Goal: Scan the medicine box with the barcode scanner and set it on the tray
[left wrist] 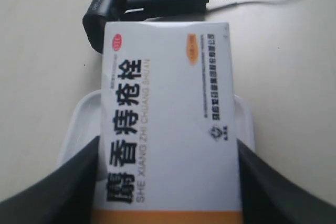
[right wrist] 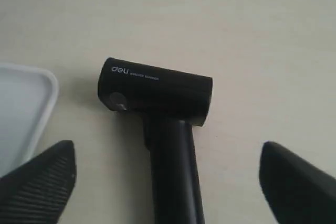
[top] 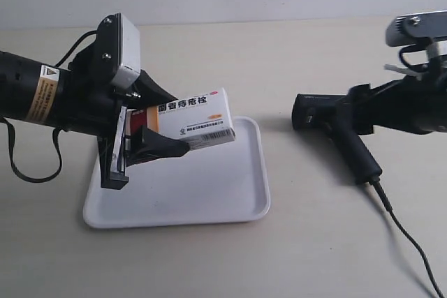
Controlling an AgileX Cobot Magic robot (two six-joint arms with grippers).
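Observation:
The medicine box (top: pixel 199 120), white with black Chinese text and an orange band, hangs over the white tray (top: pixel 230 193) with my left gripper (top: pixel 162 122) shut on its banded end. In the left wrist view the box (left wrist: pixel 168 108) fills the middle between both fingers of that gripper (left wrist: pixel 168 145), above the tray's rim (left wrist: pixel 79 124). The black barcode scanner (top: pixel 335 127) lies on the table right of the tray, head toward the box. My right gripper (right wrist: pixel 168 153) is open, its fingers wide apart on either side of the scanner's handle (right wrist: pixel 173 171) and not touching it.
The scanner's thin black cable (top: pixel 408 242) trails across the table toward the front right corner. A corner of the tray (right wrist: pixel 31 103) lies close to the scanner's head (right wrist: pixel 157 90). The scanner (left wrist: pixel 131 3) shows beyond the box in the left wrist view.

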